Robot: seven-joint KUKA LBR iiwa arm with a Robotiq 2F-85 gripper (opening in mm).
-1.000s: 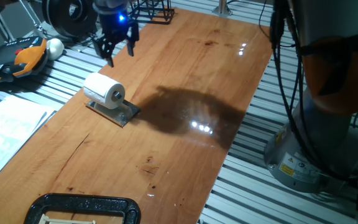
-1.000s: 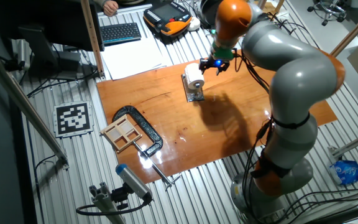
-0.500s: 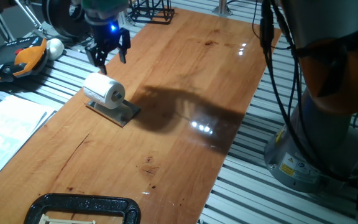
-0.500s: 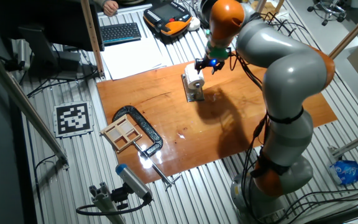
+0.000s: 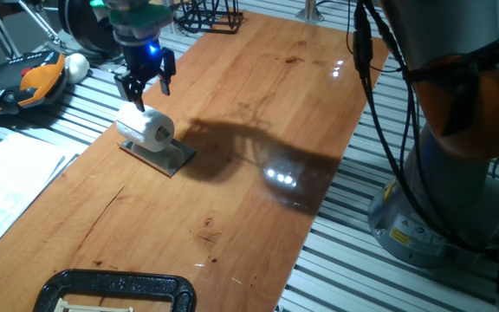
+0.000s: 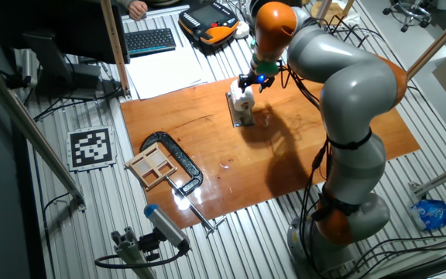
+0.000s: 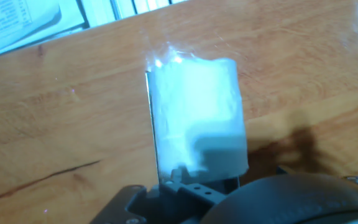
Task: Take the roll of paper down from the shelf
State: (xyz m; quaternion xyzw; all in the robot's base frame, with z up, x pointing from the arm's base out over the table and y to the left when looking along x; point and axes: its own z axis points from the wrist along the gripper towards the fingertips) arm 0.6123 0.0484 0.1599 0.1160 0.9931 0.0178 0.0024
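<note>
White roll of paper (image 5: pixel 146 126) on shelf (image 5: pixel 170 157) | claw (image 5: pixel 145 84) spread above, apart, holding nothing

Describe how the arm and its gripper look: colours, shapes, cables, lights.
The arm is built of thick, rounded silver-grey segments with orange bands at the joints, on a broad grey base. Black cables hang loose along it. The gripper is small and black, with two short dark fingers, and a blue light glows just above them. No markings on the arm are readable.

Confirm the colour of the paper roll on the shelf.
White: the small cylindrical paper roll shows best in the hand view.
</note>
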